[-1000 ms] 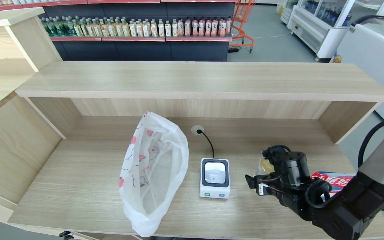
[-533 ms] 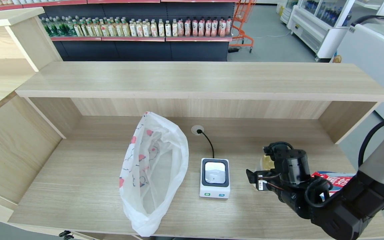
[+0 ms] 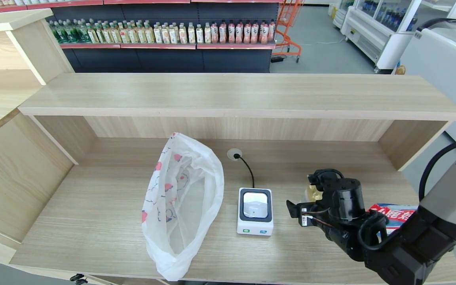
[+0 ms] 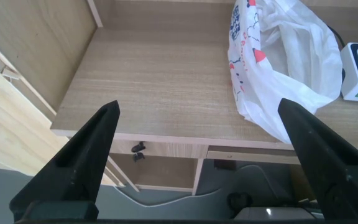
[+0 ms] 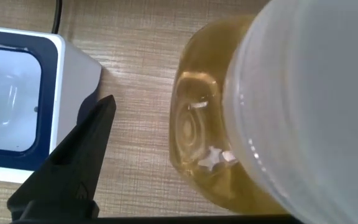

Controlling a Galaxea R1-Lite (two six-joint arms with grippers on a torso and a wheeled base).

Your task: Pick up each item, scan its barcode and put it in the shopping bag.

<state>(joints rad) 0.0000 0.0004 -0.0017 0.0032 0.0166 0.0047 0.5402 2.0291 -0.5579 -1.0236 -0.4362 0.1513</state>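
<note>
Right hand (image 3: pixel 305 200) hangs low over the right part of the bench (image 3: pixel 93 221), set down around a small bottle (image 3: pixel 311 192) of yellowish drink that I take to be standing on the wood. Just left of it sits the scanner (image 3: pixel 255 209), glass up, and left again the shopping bag (image 3: pixel 180 198) lies slumped with its mouth open upwards. A red and blue snack packet (image 3: pixel 390 213) lies flat behind the arm, at the bench's right end.

From the left wrist, the left hand (image 4: pixel 197 106) is spread wide and holds nothing, hanging out in front of the bench's front edge, with the bag and a corner of the scanner beyond it.

From the right wrist, one dark finger (image 5: pixel 73 168) stands clear of the bottle with bare wood between them, so this hand looks open and not yet gripping; the bottle hides the other side.

My worry is the squeeze. The bottle seems off-centre in the hand, so one side may touch first and tip it towards the scanner. Smooth round plastic could also slip or turn, leaving the barcode facing away.
</note>
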